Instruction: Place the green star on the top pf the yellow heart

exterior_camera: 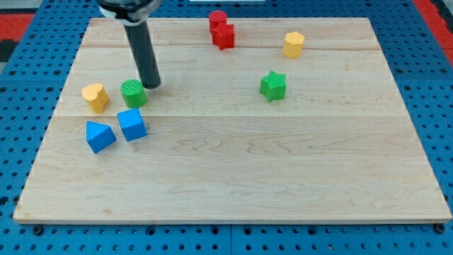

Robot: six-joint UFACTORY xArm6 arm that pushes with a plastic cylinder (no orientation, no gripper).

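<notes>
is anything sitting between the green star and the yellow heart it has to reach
Yes. The green cylinder sits just to the view's right of the yellow heart, on the straight path from the green star. My tip is beside that cylinder, at its upper right, far from the star.

The green star (272, 86) stands alone on the desk (233, 177), with bare wood between it and the green cylinder (133, 93). That cylinder sits just beside the yellow heart (95, 97) on the heart's right. My tip (153, 86) rests at the cylinder's upper right. Two blue blocks (115, 130) lie just below the heart.
</notes>
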